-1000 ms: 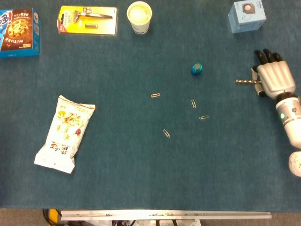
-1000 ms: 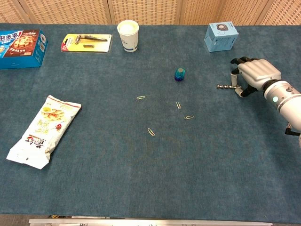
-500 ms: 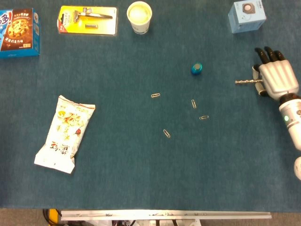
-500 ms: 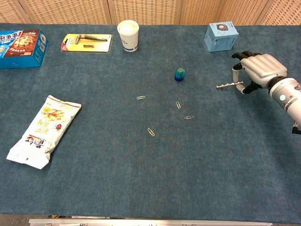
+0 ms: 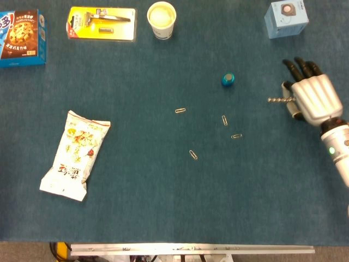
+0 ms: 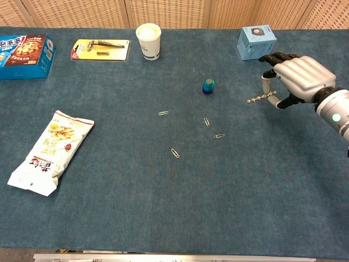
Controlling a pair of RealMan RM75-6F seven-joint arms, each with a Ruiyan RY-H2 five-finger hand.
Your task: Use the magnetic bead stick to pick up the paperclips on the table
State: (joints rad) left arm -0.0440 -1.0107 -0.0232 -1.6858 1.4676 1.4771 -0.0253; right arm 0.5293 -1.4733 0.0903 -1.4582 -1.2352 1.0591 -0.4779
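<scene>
Right hand gripped the thin beaded metal magnetic stick, thumb and index fingertip pinching its end, tip pointing left over the blue table. Four small metal paperclips lay scattered mid-table, well apart from the stick. Small blue-green round cap sat behind the clips, left of the stick. White snack bag lay far left.

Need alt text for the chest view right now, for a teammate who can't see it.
The right hand holds the magnetic bead stick above the blue table, right of four scattered paperclips. A snack bag lies left, with a cup and boxes along the far edge.
</scene>
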